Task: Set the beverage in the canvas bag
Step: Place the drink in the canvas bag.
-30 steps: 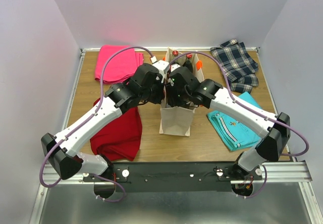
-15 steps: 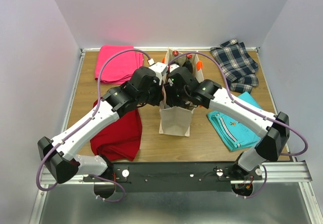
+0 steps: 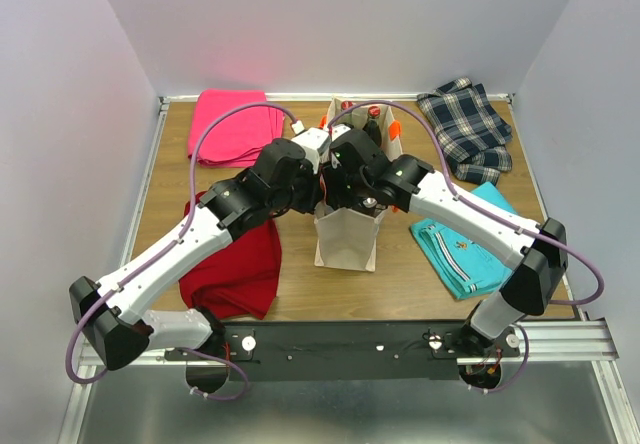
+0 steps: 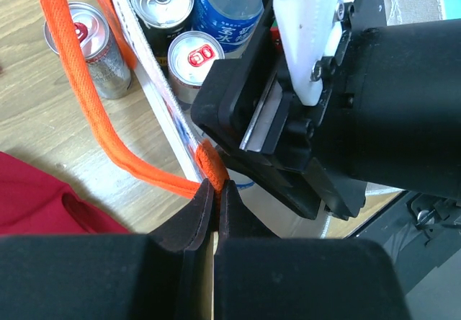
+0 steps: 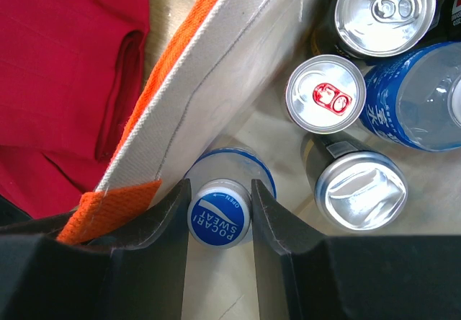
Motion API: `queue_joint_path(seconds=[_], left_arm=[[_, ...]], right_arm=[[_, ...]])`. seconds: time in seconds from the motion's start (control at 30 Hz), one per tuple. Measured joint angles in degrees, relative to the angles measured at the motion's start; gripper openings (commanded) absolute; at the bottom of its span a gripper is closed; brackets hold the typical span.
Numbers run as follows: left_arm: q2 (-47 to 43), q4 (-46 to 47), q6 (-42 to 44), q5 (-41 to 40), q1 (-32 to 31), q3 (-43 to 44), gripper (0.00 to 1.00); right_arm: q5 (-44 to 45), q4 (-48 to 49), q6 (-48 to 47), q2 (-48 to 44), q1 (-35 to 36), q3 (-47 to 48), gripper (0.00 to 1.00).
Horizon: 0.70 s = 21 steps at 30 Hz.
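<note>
Around bottle [image 5: 220, 215], clamped right end effector [image 5: 220, 192]

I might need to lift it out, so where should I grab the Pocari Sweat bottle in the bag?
Grip the blue cap from straight above. The Pocari Sweat bottle stands upright beside the canvas bag wall with cans alongside, so only its top is free.
</note>
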Motion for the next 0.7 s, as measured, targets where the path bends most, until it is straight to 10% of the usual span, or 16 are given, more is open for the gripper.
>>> queue_joint_path(seconds=[0.7], left_arm=[[-6.1,5.2,-1.4,-2.5,-1.2,-3.1,0.63]], right_arm=[[-0.5,0.8,-0.2,-1.0,0.0,-1.2,0.01]])
